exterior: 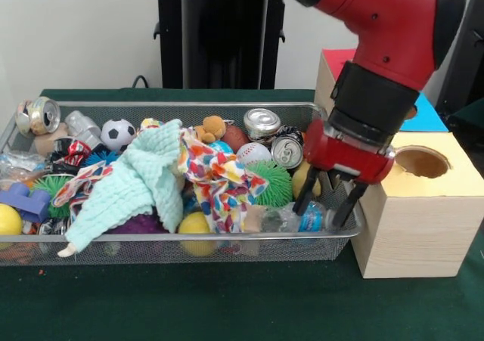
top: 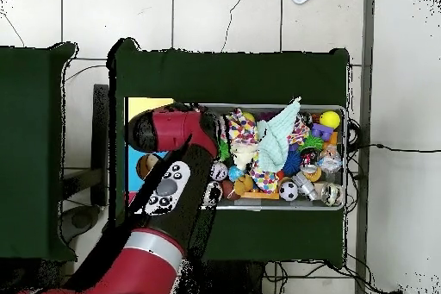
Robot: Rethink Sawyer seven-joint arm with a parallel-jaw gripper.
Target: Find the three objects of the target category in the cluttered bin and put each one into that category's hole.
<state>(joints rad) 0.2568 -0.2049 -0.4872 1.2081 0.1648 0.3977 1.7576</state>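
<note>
Currently the gripper, jaws spread, straddles a crumpled water bottle at the wire basket's lower-right corner in the front frame. Likely light, thin-walled and slippery; grip mid-body, across the label.

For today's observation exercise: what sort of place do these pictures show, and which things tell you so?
Probably a robotics lab or test room. A red robot arm with a claw hangs over a wire bin crammed with toys and cans on a green-covered table, beside wooden sorting boxes with holes.
</note>
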